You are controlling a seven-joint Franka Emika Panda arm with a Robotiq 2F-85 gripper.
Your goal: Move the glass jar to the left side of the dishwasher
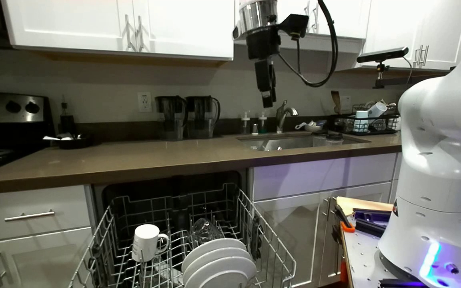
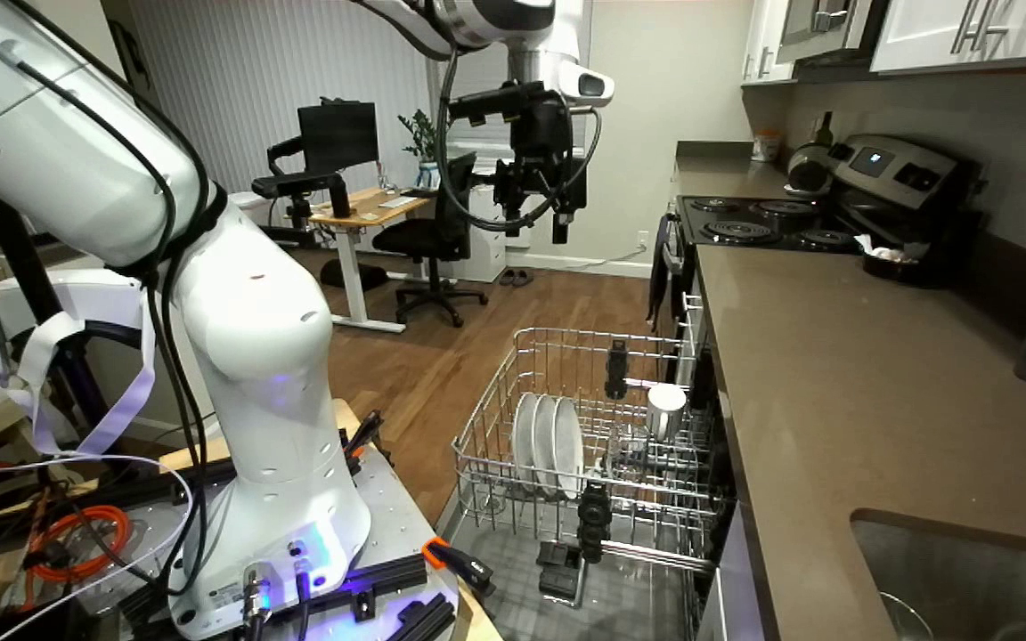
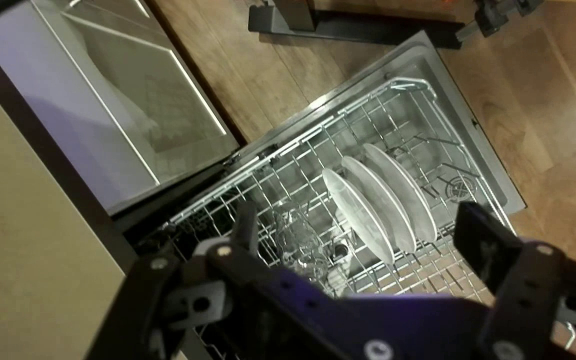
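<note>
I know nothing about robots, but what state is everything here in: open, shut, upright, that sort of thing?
Gripper: open, holding nothing
Dishwasher door: lowered open
Dishwasher rack: pulled out
Glass jar: in the rack, not gripped; which way up is unclear
Mug: looks upside down, in the rack
Three plates: standing on edge in the rack
Upper cabinet doors: shut
Drawer: shut
Two pitchers: upright on the counter

A desk (image 2: 370, 210) and black chair (image 2: 415, 236) stand on wooden floor (image 2: 428, 356).
</note>
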